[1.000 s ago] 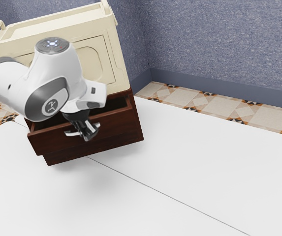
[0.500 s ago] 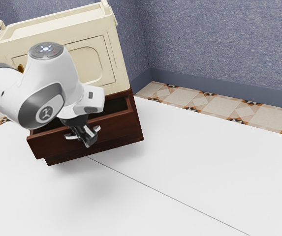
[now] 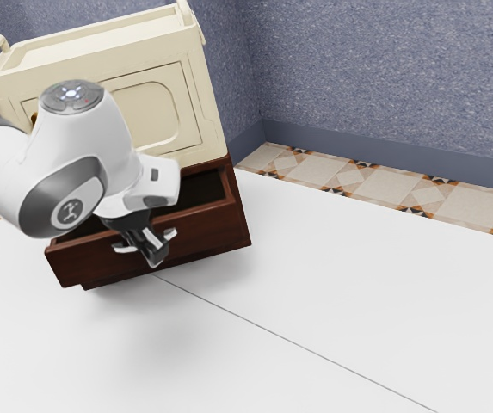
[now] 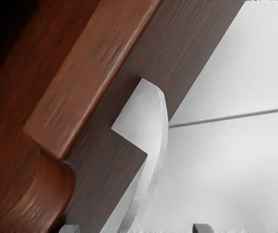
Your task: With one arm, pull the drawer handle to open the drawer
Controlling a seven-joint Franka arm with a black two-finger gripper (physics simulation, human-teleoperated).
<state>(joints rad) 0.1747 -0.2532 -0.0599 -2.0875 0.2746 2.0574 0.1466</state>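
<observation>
"Drawer [image 3: 83,258] first: was it open?"

"Partly, at least. At the exterior view's left, the white arm [image 3: 70,159] came in over it, covering a stretch of its top edge. The drawer's front stood out beyond the dark wooden base of the cabinet [image 3: 147,112] (the cream upper section sat above, no part of the job)."

"And further along the front?"

"Next came the handle [image 3: 126,249], a pale curved pull near the middle. The gripper [image 3: 155,258] was right at it, with the handle's two ends showing on either side of the black hand."

"Clenched on it, or released?"

"I couldn't tell. The wrist view put the handle just under the hand, so contact seemed likely, but whether it was truly gripped or merely hooked, neither picture settled."

"What lay right of the hand?"

"The drawer's dark interior [image 3: 201,191], in plain sight behind the front, and beyond that the white table [image 3: 349,284]."

"So how much was done?"

"The main part, I judged: the drawer was off its closed position, with a real opening behind the front. What was left was perhaps a little more straight pull away from the cabinet, if fully open was wanted, then letting the handle go. How much travel remained, I couldn't say."
</observation>
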